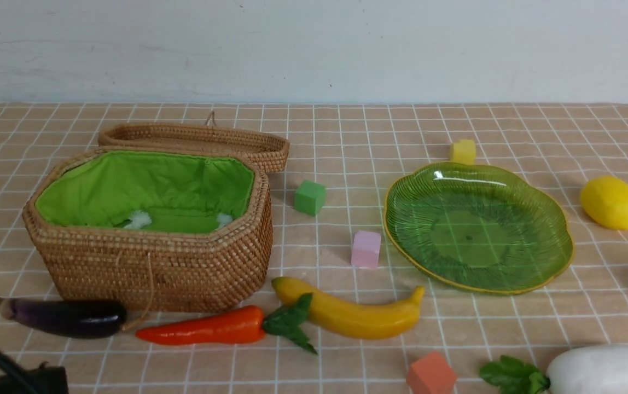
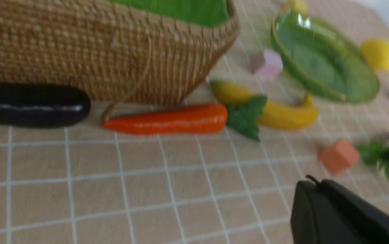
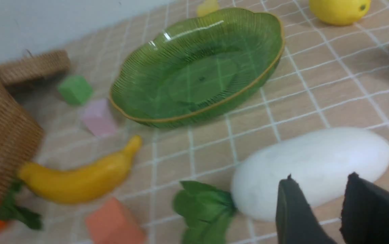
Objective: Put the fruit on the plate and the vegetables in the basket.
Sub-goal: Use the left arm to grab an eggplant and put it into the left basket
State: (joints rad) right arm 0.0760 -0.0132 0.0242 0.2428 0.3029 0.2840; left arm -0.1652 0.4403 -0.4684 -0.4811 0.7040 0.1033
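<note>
Plain whitish wall [image 1: 314,49] behind; beige tablecloth [image 1: 511,126], white grid lines, even light.

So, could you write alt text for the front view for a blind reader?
An open wicker basket sits left and an empty green plate right on a checked tablecloth. An eggplant, carrot and banana lie in a row along the near side; a lemon, a white radish and foam cubes lie around the plate.

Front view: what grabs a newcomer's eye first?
The open wicker basket with its bright green lining stands on the left, and the empty green glass plate lies right of centre. Nearer the camera, the eggplant, carrot and banana lie in a row.
</note>
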